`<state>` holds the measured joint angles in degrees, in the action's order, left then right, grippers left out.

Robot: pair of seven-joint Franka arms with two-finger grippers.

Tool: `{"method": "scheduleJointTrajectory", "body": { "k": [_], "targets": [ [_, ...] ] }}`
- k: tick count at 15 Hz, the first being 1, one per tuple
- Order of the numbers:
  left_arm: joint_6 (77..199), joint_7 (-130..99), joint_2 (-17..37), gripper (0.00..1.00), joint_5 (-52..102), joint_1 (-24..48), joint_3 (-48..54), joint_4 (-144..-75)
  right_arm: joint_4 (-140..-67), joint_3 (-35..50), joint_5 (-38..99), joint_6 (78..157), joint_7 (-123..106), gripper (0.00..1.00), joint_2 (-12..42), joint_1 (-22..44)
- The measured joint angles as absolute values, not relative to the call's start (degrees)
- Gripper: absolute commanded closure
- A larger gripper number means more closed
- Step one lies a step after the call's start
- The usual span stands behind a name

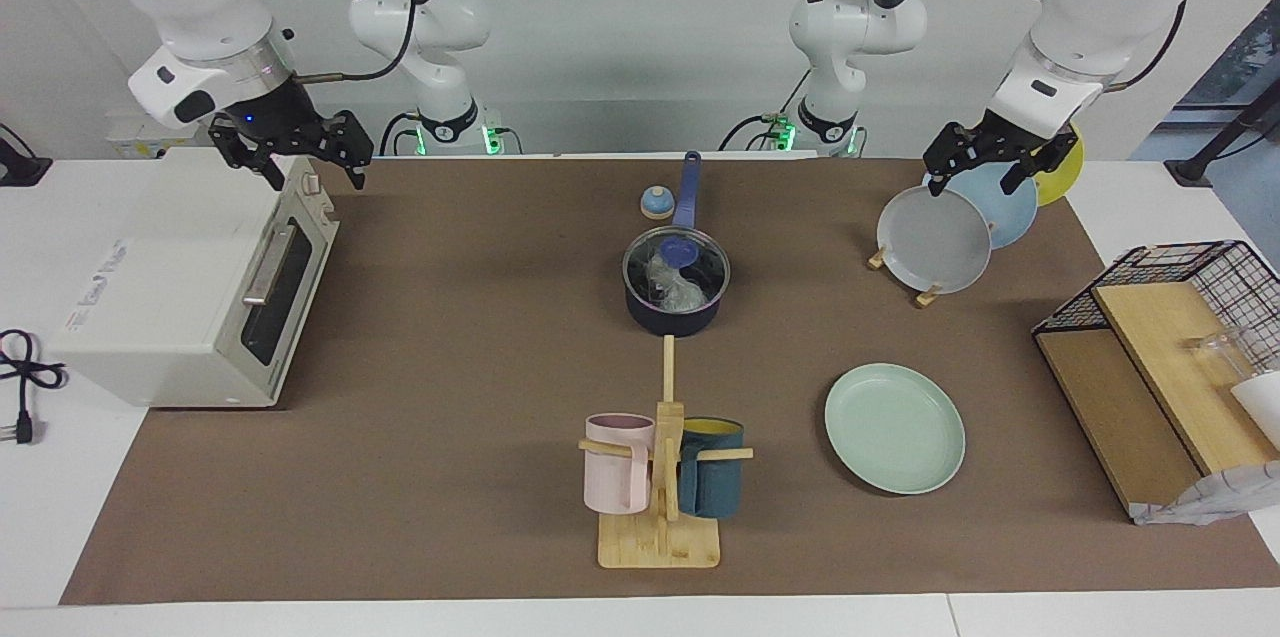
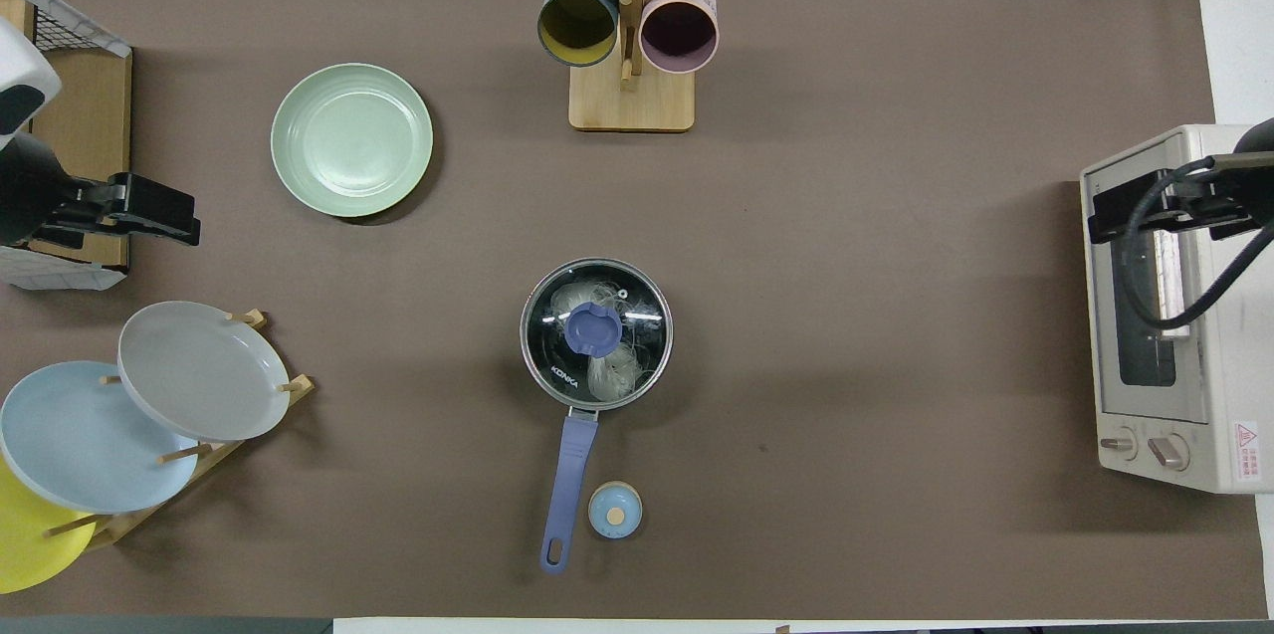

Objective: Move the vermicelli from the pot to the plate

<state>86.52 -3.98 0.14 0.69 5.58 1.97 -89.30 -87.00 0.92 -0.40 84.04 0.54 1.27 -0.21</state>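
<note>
The pot (image 1: pixel 675 302) sits mid-table, its glass lid (image 1: pixel 676 264) on, the vermicelli (image 1: pixel 672 285) inside beneath the glass. The green plate (image 1: pixel 894 428) lies farther from the robots, toward the left arm's end. The left gripper (image 1: pixel 983 164) hangs near the plate rack (image 1: pixel 927 295), fingers apart. The right gripper (image 1: pixel 292 152) hangs over the oven (image 1: pixel 190 287), fingers apart.

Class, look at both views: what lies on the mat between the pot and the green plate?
Nothing: between the pot and the green plate only bare brown mat shows, clearest in the overhead view.
</note>
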Motion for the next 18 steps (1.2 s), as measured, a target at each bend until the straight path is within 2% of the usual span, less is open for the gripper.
{"method": "scheduleJointTrajectory", "body": {
  "k": [14,18],
  "targets": [
    [86.5,-4.0,0.1,0.0,0.7,5.5,1.9,-89.3,-87.0,0.7,0.0,82.5,0.3,0.0,1.1,-0.4],
    [86.5,-4.0,0.1,0.0,0.7,5.5,1.9,-89.3,-87.0,2.3,2.4,84.1,0.3,0.0,1.1,1.1]
  ]
}}
